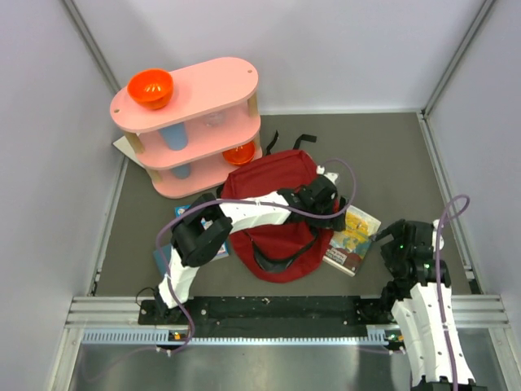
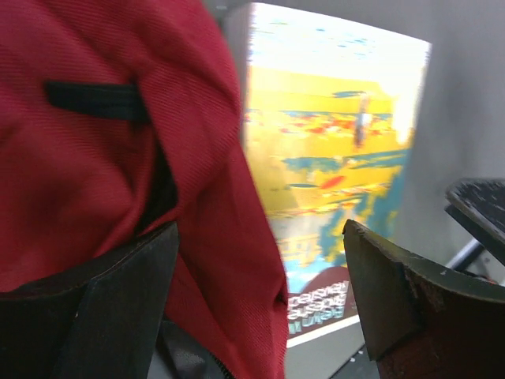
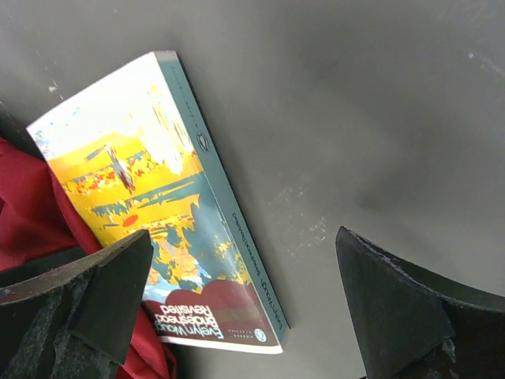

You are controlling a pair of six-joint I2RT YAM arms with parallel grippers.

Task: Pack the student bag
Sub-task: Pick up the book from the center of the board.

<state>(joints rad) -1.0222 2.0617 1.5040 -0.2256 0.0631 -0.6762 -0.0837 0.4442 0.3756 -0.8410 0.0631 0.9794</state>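
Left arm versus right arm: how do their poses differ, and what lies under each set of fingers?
The left gripper reaches out across the student bag; the right gripper hangs close to its base. Red bag fabric lies beside the left fingers; the right fingers frame the yellow book and bare table. Shared: both are open, hold nothing, and see that book.

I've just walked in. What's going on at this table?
The left gripper reaches across the red bag, with the bag's edge between its open fingers. The right gripper hovers open over a book lying on the table beside the bag, not yet packed. A second book lies left of the bag.
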